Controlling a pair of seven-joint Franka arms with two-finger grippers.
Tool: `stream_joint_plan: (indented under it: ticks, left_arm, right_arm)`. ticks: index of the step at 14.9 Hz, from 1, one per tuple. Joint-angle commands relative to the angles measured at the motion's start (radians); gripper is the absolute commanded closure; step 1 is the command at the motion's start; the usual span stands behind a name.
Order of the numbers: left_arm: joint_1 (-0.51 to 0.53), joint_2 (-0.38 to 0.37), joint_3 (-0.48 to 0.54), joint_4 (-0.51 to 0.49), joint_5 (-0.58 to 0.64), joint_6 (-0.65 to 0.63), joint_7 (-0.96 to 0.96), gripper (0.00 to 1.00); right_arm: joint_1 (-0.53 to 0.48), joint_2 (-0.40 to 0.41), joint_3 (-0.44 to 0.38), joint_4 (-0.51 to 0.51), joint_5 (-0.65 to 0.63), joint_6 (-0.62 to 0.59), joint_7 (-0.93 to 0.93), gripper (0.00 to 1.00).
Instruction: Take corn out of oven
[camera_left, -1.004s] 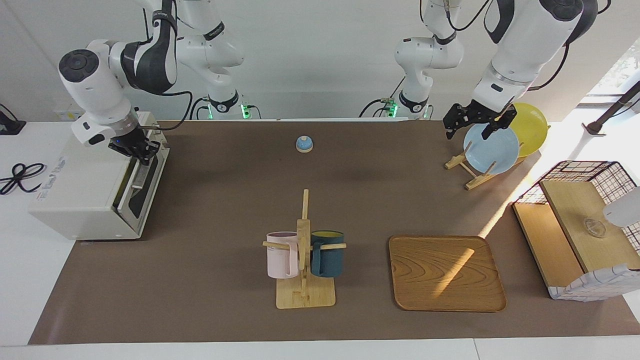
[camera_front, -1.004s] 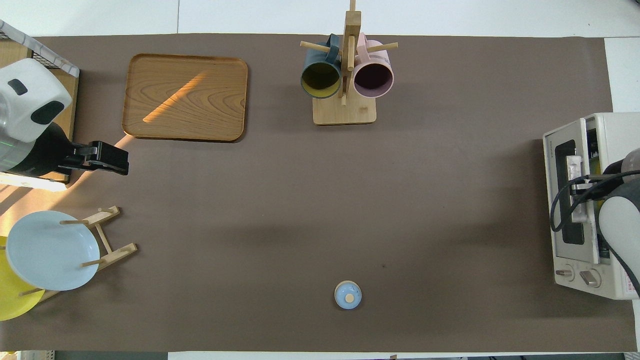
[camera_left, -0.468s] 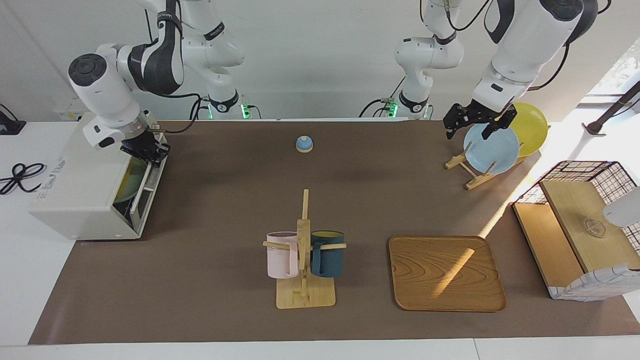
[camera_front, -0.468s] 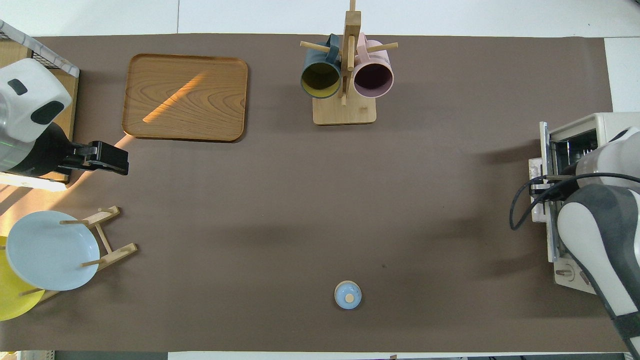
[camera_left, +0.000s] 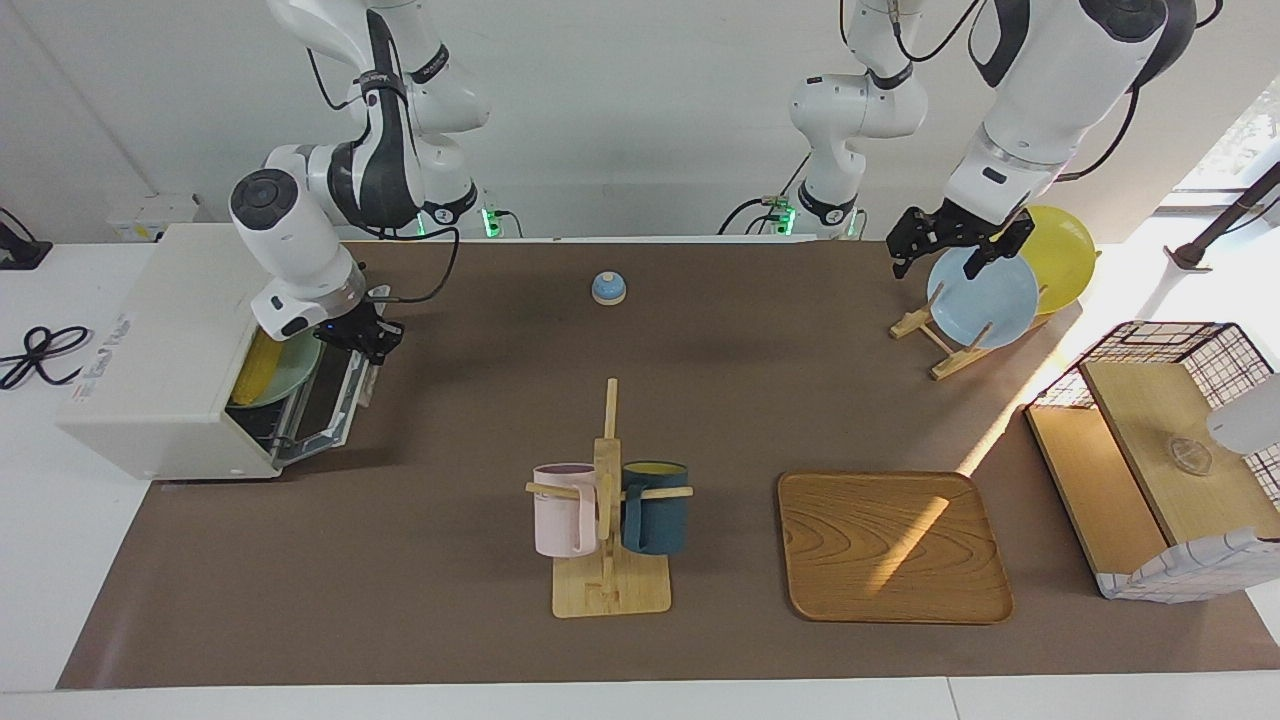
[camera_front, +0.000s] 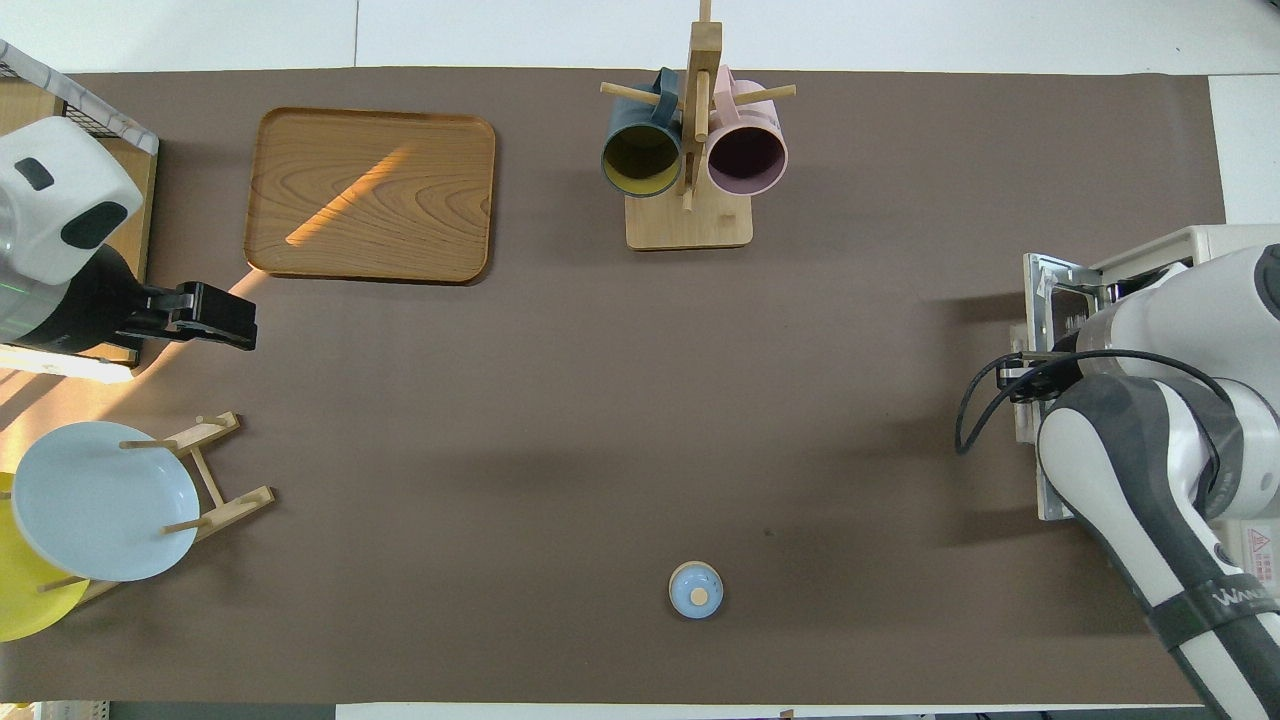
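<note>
Swinging down since a second ago, the oven door now hangs about half open, drawn by the right gripper pinched on its handle. That exposes the corn, lying on a pale green plate inside the oven. Well away from the oven, the left gripper waits spread over the plate rack.

Right gripper apparently gripping oven door handle; corn inside on plate.
</note>
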Motion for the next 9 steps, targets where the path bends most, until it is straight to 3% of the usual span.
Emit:
stream_joint_plan:
  ticks: [1,9]
  left_arm:
    - [0.012,-0.022,-0.003,-0.023,-0.011,-0.001,0.007,0.0]
    - [0.012,-0.022,-0.003,-0.021,-0.011,0.001,0.007,0.0]
  right_arm:
    - [-0.047,0.034,-0.026,-0.052,-0.053,0.109,-0.012,1.0]
    - [0.013,0.06,-0.026,-0.09,-0.05,0.169,0.026,1.0]
